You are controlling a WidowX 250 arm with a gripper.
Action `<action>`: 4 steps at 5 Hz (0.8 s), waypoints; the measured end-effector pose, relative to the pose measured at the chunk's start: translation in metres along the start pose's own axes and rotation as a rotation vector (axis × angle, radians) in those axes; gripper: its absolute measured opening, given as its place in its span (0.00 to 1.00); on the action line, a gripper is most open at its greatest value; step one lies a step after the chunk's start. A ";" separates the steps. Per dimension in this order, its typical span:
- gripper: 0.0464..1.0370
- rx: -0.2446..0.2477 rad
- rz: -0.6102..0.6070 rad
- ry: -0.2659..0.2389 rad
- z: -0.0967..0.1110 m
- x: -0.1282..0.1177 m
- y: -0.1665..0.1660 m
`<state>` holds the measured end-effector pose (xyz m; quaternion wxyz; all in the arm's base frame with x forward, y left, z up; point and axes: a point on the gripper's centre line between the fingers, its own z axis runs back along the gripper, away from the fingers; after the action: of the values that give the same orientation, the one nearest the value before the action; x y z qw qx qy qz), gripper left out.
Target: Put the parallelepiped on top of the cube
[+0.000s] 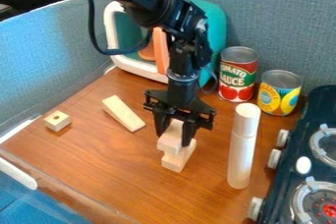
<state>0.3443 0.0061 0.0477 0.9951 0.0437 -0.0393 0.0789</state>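
Right of the table's centre, the gripper (174, 135) points down, its fingers shut on the sides of a pale wooden oblong block (171, 136). Directly under that block is a second pale block (179, 158), its near end and right side showing; whether the two touch cannot be told. The fingers cover part of the held block. A small cube-like block with a round hole (58, 121) sits at the left of the table. Between it and the gripper, a long flat wooden piece (123, 113) lies at a slant.
A white-capped cylinder (242, 147) stands upright just right of the gripper. Behind are a tomato can (238, 74), a yellow-labelled can (279, 92) and a teal and white container (215, 36). The stove (298, 169) borders the right side. A blue surface (111, 169) beyond the table's edge shows at front left.
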 end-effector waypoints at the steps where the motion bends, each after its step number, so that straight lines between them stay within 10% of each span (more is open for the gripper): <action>1: 0.50 -0.006 0.011 0.001 -0.005 0.001 0.002; 4: 0.97 -0.023 0.071 0.008 -0.012 -0.004 0.002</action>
<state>0.3405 0.0085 0.0356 0.9923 0.0307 -0.0379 0.1138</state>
